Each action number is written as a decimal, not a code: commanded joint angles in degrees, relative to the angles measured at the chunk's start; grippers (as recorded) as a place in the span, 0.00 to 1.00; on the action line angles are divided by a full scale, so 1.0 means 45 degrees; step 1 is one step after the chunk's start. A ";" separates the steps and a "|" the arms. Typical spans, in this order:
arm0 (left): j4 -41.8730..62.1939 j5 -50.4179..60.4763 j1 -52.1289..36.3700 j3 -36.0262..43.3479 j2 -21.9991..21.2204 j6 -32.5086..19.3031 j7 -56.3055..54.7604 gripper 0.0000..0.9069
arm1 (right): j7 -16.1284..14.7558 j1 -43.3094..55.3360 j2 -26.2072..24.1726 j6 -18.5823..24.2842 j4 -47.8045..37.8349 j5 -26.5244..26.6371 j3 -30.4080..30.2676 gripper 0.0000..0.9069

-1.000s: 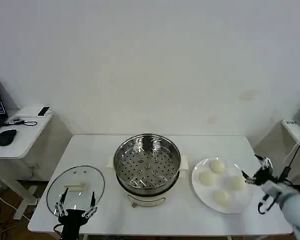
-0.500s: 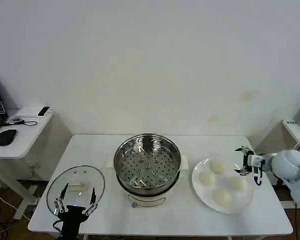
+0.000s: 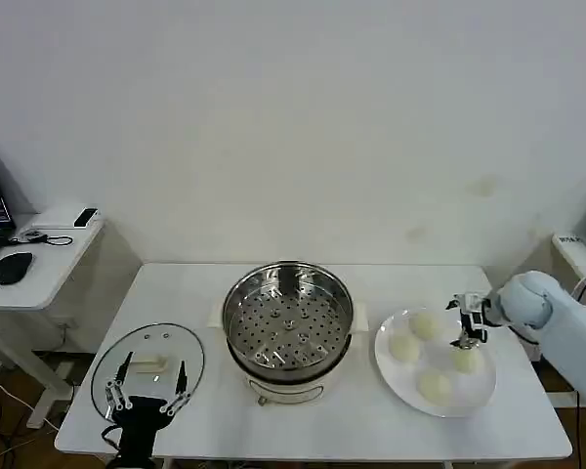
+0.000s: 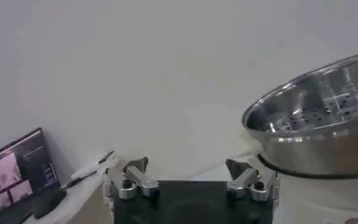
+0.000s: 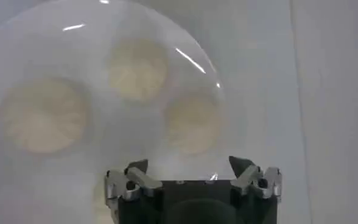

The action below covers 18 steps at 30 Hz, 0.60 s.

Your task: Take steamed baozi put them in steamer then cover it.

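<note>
Baozi (image 3: 426, 325), four pale round buns, sit together on a white plate (image 3: 481, 393) at the right side of the white surface (image 3: 391, 283), just beside the steamer. From the right wrist camera three of them (image 5: 137, 69) show clearly on the plate (image 5: 63, 24) below the pincer. The right pincer (image 3: 466, 320) hangs over the plate's far right part, right above the buns, its fingers spread wide apart and holding nothing; the wrist camera shows the same pincer (image 5: 191, 173) with both fingertips well apart and only plate between them.

The steamer (image 3: 288, 327) stands in the middle of the surface, a shiny steel pot with a hole-dotted tray inside and nothing on that tray. Seen from the left wrist camera its rim and wall (image 4: 316, 131) rise close by.

The glass cover (image 3: 148, 366) lies flat on the surface to the left of the steamer, handle up. The left pincer (image 3: 146, 391) is held high at the near edge over the cover, fingers spread and empty; the left wrist camera shows it (image 4: 191, 179) open too.
</note>
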 commanded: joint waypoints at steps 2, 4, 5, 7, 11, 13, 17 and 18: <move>0.0009 0.0060 -0.0030 -0.0008 0.0010 -0.0011 0.0012 1.00 | 0.0025 0.1273 0.1481 -0.0186 -0.1457 0.0279 -0.1656 1.00; 0.0044 0.0056 -0.0040 -0.0022 0.0013 -0.0017 -0.0002 1.00 | 0.0054 0.1315 0.1658 -0.0239 -0.1564 0.0278 -0.1658 1.00; 0.0047 0.0054 -0.0045 -0.0034 0.0007 -0.0018 0.0002 1.00 | 0.0060 0.1329 0.1688 -0.0257 -0.1594 0.0261 -0.1666 1.00; 0.0061 0.0046 -0.0043 -0.0062 0.0020 -0.0020 0.0001 1.00 | 0.0166 0.1362 0.1749 -0.0269 -0.1661 0.0207 -0.1673 1.00; 0.0076 0.0049 -0.0042 -0.0069 0.0018 -0.0042 -0.0013 1.00 | 0.0194 0.1412 0.1812 -0.0347 -0.1807 0.0148 -0.1705 1.00; 0.0082 0.0051 -0.0046 -0.0064 -0.0001 -0.0045 -0.0017 1.00 | 0.0213 0.1393 0.1798 -0.0416 -0.1823 0.0089 -0.1748 0.97; 0.0087 0.0086 -0.0027 -0.0050 -0.0013 -0.0054 -0.0017 1.00 | 0.0286 0.1301 0.1801 -0.0455 -0.1918 -0.0188 -0.1721 0.88; 0.0083 0.0092 -0.0029 -0.0053 -0.0004 -0.0055 -0.0010 1.00 | 0.0288 0.1282 0.1806 -0.0455 -0.1934 -0.0221 -0.1692 0.87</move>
